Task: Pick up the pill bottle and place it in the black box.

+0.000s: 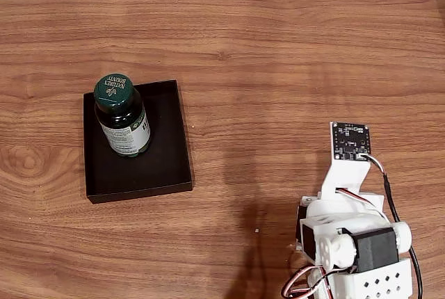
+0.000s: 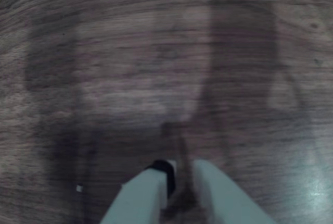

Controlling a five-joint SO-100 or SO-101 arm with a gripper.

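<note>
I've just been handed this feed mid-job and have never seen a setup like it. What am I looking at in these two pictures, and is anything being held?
The fixed view looks down on a wooden table. The white machine at the lower right is a small robot arm, folded back near its base. On the left, a shallow black box holds the pill bottle, standing upright with its green cap on.

The wrist view comes from a camera riding on the arm. The two pale fingers at the bottom are its end effector, close together over bare, blurry wood with nothing between them. So nothing is held, and the bottle already sits in the box.
</note>
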